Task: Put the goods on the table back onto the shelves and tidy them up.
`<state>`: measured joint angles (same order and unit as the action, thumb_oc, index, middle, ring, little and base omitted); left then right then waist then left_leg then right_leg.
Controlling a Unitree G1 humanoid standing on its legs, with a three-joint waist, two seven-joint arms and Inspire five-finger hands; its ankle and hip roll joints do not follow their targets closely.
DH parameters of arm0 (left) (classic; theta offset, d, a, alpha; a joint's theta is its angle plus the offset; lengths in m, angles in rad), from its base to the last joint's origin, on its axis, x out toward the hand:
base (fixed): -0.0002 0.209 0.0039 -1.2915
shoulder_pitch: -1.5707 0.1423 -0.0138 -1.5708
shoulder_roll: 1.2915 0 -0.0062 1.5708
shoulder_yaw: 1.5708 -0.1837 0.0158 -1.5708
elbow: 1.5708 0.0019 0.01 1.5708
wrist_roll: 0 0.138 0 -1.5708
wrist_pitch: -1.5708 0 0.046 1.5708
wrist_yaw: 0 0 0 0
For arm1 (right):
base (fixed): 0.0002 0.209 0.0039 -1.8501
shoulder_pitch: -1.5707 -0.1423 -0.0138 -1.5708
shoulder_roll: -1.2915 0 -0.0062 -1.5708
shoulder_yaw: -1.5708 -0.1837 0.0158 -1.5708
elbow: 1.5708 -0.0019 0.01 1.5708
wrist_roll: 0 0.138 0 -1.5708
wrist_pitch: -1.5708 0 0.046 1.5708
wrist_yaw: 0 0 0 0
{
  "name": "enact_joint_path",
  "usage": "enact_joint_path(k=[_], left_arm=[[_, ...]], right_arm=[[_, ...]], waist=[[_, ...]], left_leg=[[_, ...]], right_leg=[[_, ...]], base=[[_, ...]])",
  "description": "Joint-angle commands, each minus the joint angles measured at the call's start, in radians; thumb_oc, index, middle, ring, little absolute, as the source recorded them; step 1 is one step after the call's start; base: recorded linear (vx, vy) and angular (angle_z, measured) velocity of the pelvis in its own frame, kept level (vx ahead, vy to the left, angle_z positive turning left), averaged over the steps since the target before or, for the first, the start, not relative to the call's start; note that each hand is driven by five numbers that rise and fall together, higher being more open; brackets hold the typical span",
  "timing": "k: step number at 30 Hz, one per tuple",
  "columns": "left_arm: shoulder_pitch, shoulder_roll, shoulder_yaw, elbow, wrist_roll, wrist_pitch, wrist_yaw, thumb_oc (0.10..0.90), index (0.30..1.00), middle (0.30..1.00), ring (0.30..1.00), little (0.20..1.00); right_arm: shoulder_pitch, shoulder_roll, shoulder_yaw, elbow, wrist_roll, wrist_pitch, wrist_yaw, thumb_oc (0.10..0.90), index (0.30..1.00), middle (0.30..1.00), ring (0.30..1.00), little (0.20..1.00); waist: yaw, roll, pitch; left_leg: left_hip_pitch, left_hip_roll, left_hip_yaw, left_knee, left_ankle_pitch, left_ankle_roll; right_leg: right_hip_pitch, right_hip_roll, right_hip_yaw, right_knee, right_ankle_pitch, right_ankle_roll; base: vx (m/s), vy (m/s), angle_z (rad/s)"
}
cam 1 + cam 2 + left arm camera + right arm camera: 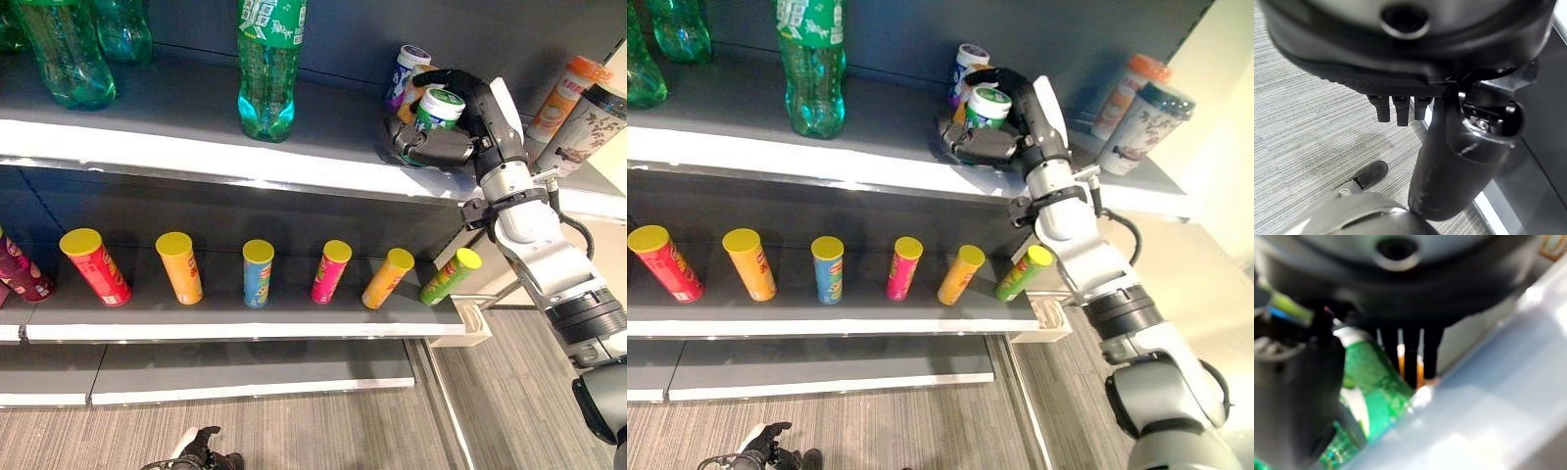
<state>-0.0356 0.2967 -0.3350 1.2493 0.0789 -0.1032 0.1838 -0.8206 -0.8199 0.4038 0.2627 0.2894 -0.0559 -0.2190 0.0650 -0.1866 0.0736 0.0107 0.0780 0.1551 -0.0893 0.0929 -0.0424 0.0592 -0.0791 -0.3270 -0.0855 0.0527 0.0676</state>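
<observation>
My right hand (pixel 446 137) has its fingers curled round a green white-lidded canister (pixel 437 110), held upright at the upper shelf (pixel 196 147), just in front of the purple and orange canisters (pixel 407 73). The long axis is vertical, so lowering should seat it. My left hand (pixel 1400 105) hangs low over the floor, fingers relaxed.

The grey upper shelf (pixel 147 108) carries green plastic bottles (pixel 266 69) and small canisters, apparently several, behind the fingers (pixel 453 80); the lower shelf (pixel 245 318) carries yellow-lidded tubes (pixel 258 273).
</observation>
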Motion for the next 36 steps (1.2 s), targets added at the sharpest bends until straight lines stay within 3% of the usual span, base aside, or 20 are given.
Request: enact_joint_path(k=[1,11,20,24,27,28,29,30,31,34,35,36], left_arm=[[0.043,-0.073,-0.046,0.064,0.013,-0.002,-0.025,0.800,0.900,0.900,0.900,0.900],[0.044,-0.073,-0.047,0.067,0.027,-0.001,-0.029,0.800,0.900,0.900,0.900,0.900],[0.031,-0.080,-0.054,0.077,0.026,-0.003,-0.034,0.800,0.900,0.900,0.900,0.900],[0.026,-0.089,-0.051,0.077,0.035,-0.006,-0.041,0.800,0.900,0.900,0.900,0.900],[0.028,-0.109,-0.029,0.072,0.023,-0.015,-0.060,0.800,0.900,0.900,0.900,0.900],[0.028,-0.112,-0.019,0.066,0.015,-0.018,-0.066,0.800,0.900,0.900,0.900,0.900],[0.029,-0.113,-0.015,0.060,0.004,-0.021,-0.070,0.800,0.900,0.900,0.900,0.900],[0.032,-0.121,0.028,0.063,-0.008,-0.020,-0.078,0.800,0.900,0.900,0.900,0.900],[0.033,-0.117,0.038,0.065,-0.009,-0.019,-0.079,0.800,0.900,0.900,0.900,0.900],[0.040,-0.121,0.082,0.073,-0.019,-0.017,-0.080,0.800,0.900,0.900,0.900,0.900],[0.042,-0.118,0.079,0.073,-0.019,-0.017,-0.080,0.800,0.900,0.900,0.900,0.900],[0.051,-0.125,0.099,0.070,-0.020,-0.017,-0.086,0.800,0.900,0.900,0.900,0.900]], right_arm=[[-0.128,-0.099,-0.035,-0.038,0.008,-0.072,-0.036,0.800,0.900,0.900,0.900,0.900],[-0.131,-0.227,-0.090,-0.123,0.029,-0.095,-0.045,0.800,0.900,0.900,0.900,0.900],[-0.173,-0.348,-0.143,-0.161,0.147,-0.164,-0.062,0.800,0.900,0.900,0.900,0.900],[-0.038,-0.396,-0.273,-0.247,0.184,-0.202,-0.047,0.800,0.900,0.900,0.900,0.900],[0.190,-0.412,-0.471,-0.330,0.207,-0.238,-0.027,0.800,0.900,0.900,0.900,0.900],[0.284,-0.396,-0.552,-0.366,0.203,-0.247,-0.022,0.800,0.900,0.900,0.900,0.900],[0.477,-0.340,-0.719,-0.439,0.204,-0.261,-0.013,0.800,0.900,0.900,0.900,0.900],[0.664,-0.242,-0.864,-0.513,0.215,-0.279,0.005,0.800,0.900,0.900,0.900,0.900],[0.759,-0.185,-0.932,-0.549,0.213,-0.279,0.016,0.800,0.900,0.900,0.900,0.900],[0.921,-0.027,-0.975,-0.583,0.232,-0.280,0.049,0.800,0.900,0.900,0.900,0.900],[0.930,-0.020,-0.980,-0.590,0.233,-0.278,0.052,0.800,0.900,0.900,0.900,0.900],[1.009,0.106,-0.946,-0.611,0.257,-0.278,0.091,0.800,0.900,0.900,0.900,0.900]], waist=[[0.013,-0.024,-0.032],[-0.013,-0.015,-0.053],[-0.038,-0.001,-0.075],[-0.056,0.005,-0.078],[-0.085,0.023,-0.082],[-0.090,0.027,-0.083],[-0.094,0.031,-0.084],[-0.119,0.051,-0.083],[-0.120,0.056,-0.083],[-0.134,0.077,-0.081],[-0.132,0.075,-0.083],[-0.139,0.089,-0.081]], left_leg=[[0.019,0.005,0.014,0.002,-0.121,0.006],[0.033,0.008,0.023,0.002,-0.125,0.001],[0.047,0.010,0.020,0.002,-0.130,-0.001],[0.050,0.009,0.022,0.002,-0.133,0.000],[0.055,0.007,0.029,0.002,-0.140,0.002],[0.057,0.006,0.031,0.002,-0.142,0.003],[0.058,0.006,0.033,0.002,-0.144,0.004],[0.061,0.004,0.040,0.002,-0.148,0.008],[0.060,0.004,0.041,0.002,-0.149,0.010],[0.061,0.000,0.045,0.002,-0.149,0.014],[0.061,0.000,0.045,0.002,-0.150,0.014],[0.060,-0.001,0.048,0.002,-0.148,0.015]], right_leg=[[0.000,-0.051,0.082,0.027,-0.014,0.068],[0.009,-0.048,0.086,0.029,-0.019,0.067],[0.019,-0.048,0.084,0.038,-0.025,0.068],[0.018,-0.049,0.088,0.040,-0.023,0.069],[0.016,-0.050,0.093,0.041,-0.021,0.073],[0.016,-0.051,0.096,0.041,-0.020,0.074],[0.015,-0.053,0.098,0.041,-0.020,0.076],[0.011,-0.057,0.107,0.046,-0.020,0.078],[0.009,-0.059,0.109,0.049,-0.021,0.079],[0.004,-0.063,0.115,0.053,-0.021,0.080],[0.004,-0.063,0.114,0.054,-0.021,0.080],[0.001,-0.065,0.116,0.056,-0.021,0.080]], base=[[0.00,0.000,0.00],[0.00,-0.002,0.00],[0.00,-0.005,-0.01],[0.00,0.000,0.01],[0.00,0.002,-0.02],[0.00,0.009,-0.15],[-0.01,0.008,-0.23],[-0.02,0.006,-0.08],[-0.02,0.001,0.09],[-0.02,-0.006,-0.28],[-0.02,-0.021,-0.32],[-0.03,-0.037,-0.28]])
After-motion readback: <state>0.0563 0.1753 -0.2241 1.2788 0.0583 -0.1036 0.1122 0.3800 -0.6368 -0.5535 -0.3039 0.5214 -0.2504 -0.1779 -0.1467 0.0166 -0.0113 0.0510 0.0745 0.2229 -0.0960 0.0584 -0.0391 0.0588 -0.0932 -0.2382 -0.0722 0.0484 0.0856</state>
